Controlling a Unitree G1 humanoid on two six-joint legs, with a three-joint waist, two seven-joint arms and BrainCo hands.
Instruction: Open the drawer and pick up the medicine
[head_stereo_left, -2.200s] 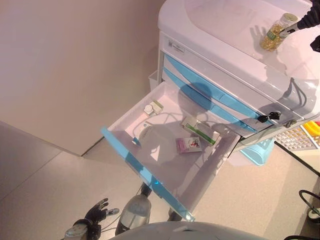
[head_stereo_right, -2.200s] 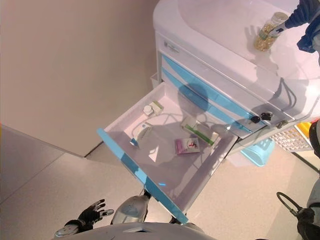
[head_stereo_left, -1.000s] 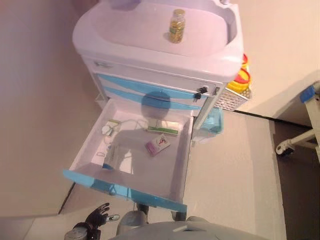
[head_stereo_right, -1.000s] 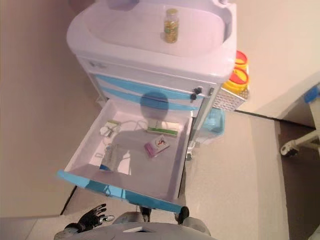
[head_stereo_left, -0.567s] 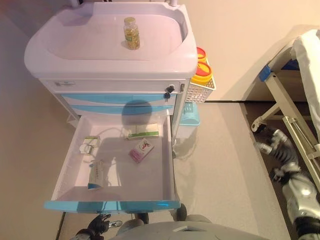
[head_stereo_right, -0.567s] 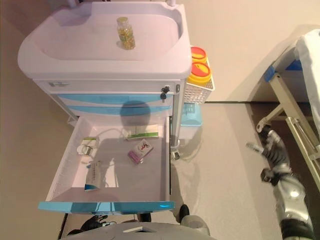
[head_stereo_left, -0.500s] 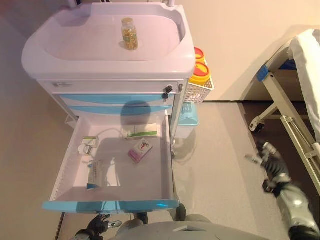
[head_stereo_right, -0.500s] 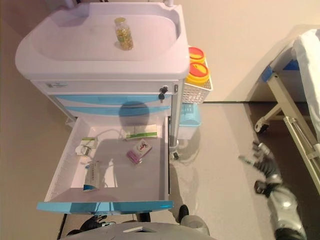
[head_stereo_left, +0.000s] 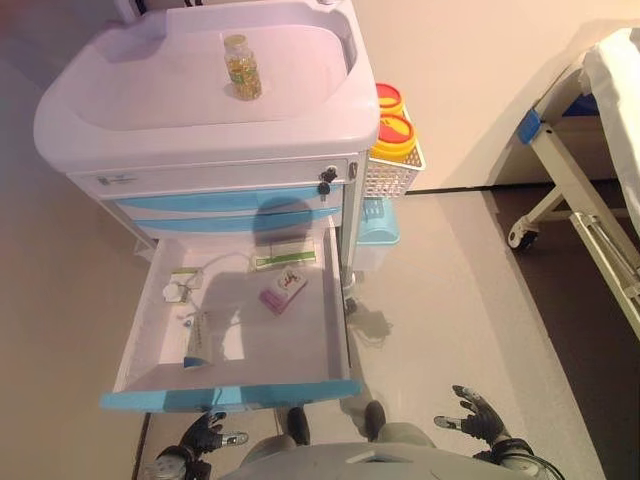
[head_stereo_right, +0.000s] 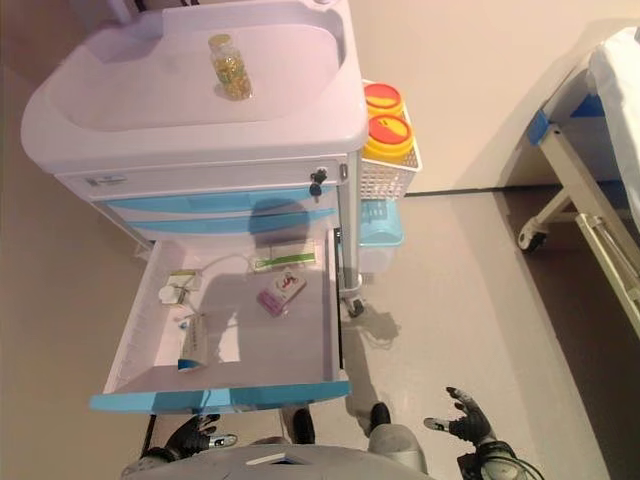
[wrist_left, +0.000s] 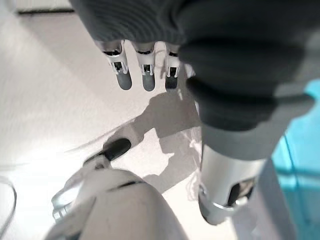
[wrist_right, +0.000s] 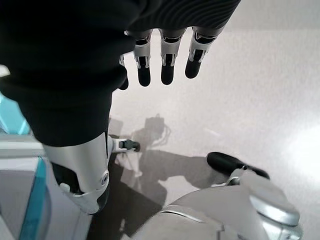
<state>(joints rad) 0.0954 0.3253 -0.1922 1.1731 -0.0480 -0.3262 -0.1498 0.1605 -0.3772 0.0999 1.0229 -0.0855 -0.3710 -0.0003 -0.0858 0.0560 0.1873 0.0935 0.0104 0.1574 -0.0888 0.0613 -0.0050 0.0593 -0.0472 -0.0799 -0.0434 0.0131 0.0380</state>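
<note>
Drawer (head_stereo_left: 335, 300) on the white medical cart (head_stereo_left: 200, 120) is pulled all the way out, blue front facing the robot. Inside: pink medicine box (head_stereo_left: 283, 291) roughly mid-drawer toward the right wall, a green & white box (head_stereo_left: 283, 261) along the back edge, a tube (head_stereo_left: 197, 338) near the left-front, plus a couple small bits in the back-left corner. Pill bottle (head_stereo_left: 241, 67) w/ yellow capsules stands on the cart top. Two yellow tubs (head_stereo_left: 392, 135) sit in a basket on the cart's right side.

Left hand (head_stereo_left: 203, 436) hangs low below the drawer front, fingers straight, holding nothing. Right hand (head_stereo_left: 476, 418) is out over the floor, well apart from the cart, fingers spread, also empty.
</note>
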